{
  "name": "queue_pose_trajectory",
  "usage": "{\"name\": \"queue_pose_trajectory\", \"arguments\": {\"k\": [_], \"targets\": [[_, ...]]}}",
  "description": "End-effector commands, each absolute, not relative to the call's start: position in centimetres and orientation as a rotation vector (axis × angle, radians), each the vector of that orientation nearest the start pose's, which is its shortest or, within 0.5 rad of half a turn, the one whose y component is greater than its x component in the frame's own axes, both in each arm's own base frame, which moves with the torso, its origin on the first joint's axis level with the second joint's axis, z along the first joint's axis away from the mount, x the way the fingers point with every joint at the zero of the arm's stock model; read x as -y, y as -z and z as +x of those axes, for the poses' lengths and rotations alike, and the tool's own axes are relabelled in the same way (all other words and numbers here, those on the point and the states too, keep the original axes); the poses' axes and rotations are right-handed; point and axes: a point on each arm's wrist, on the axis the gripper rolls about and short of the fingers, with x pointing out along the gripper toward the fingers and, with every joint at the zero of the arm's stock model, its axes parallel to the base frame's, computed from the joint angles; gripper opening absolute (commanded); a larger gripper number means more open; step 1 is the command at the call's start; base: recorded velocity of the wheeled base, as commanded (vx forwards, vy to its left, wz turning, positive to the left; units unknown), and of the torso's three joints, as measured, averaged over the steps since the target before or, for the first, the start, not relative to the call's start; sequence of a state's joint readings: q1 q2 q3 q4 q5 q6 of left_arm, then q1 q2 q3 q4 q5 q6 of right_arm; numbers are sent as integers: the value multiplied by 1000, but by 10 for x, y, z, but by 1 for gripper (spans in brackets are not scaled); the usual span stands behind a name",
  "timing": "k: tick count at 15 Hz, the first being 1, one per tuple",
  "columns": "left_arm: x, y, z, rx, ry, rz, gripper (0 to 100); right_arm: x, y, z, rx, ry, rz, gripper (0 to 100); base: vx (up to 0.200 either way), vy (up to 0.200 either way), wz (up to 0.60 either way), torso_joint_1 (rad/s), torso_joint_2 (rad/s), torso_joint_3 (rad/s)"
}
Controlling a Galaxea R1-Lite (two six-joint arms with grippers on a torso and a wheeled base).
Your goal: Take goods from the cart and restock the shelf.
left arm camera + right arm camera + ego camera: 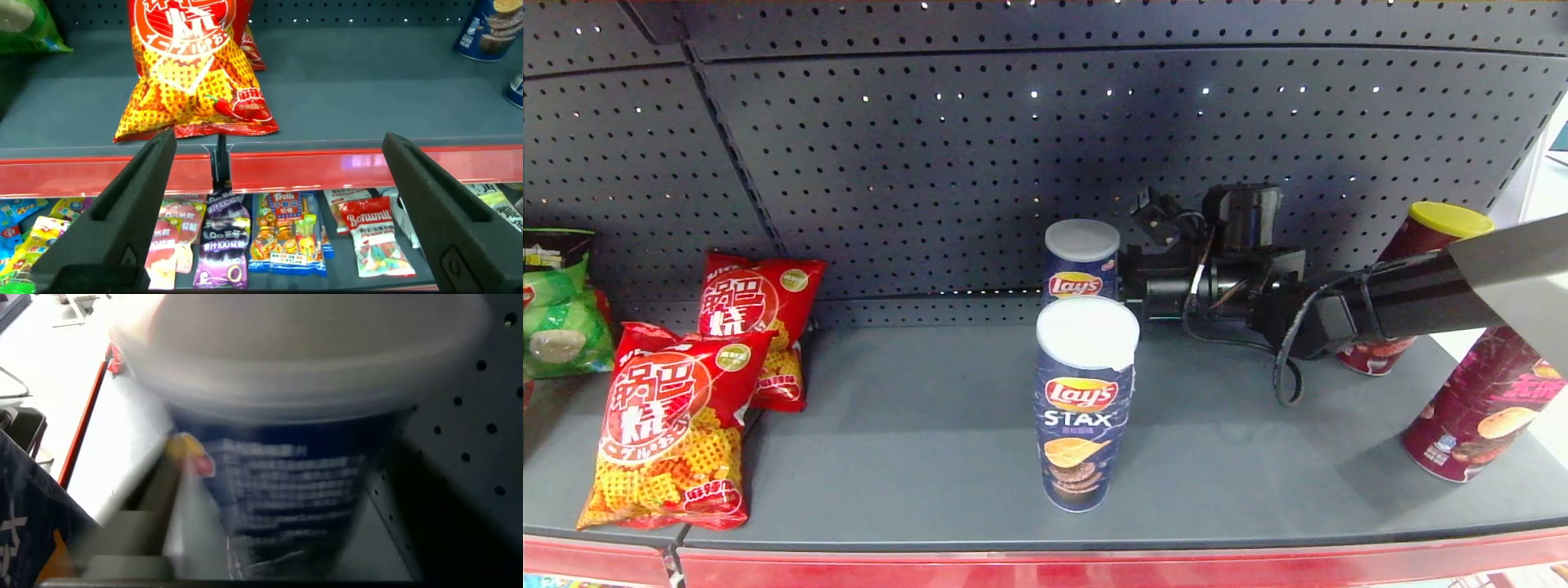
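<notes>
Being released by right gripper [1117, 283]: blue cardboard chip can [1082, 261], white-lidded, at back of grey metal shelf [915, 441], just behind matching front can [1085, 408]. Risk: front can being toppled if wrist swings forward during withdrawal. Empty left gripper [278, 204] being held spread.

Head: high, forward-down onto shelf [915, 441].
Left wrist: low before shelf front, facing in; shares red bag [192, 69] with head.
Right wrist: tight on rear can [286, 490].
</notes>
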State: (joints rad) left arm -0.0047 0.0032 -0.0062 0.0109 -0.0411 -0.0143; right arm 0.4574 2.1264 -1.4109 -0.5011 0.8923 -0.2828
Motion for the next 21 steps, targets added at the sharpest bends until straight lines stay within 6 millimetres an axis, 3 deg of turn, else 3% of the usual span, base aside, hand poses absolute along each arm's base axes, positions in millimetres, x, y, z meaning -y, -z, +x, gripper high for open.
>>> {"name": "queue_pose_trajectory", "arguments": {"k": [1, 9, 14, 21], "targets": [[1, -76, -23, -10, 46, -16, 100, -206, -177, 379, -34, -1365, -188, 100, 0, 0, 0, 0, 0, 0], [1, -76, -23, -10, 46, -16, 100, -192, -183, 379, -28, -1347, -186, 100, 0, 0, 0, 0, 0, 0], [1, -76, -23, -10, 46, -14, 100, -169, -194, 374, -21, -1308, -184, 100, 0, 0, 0, 0, 0, 0], [1, -76, -23, -10, 46, -14, 100, -144, -218, 337, 3, -1289, -190, 100, 0, 0, 0, 0, 0, 0]]}}
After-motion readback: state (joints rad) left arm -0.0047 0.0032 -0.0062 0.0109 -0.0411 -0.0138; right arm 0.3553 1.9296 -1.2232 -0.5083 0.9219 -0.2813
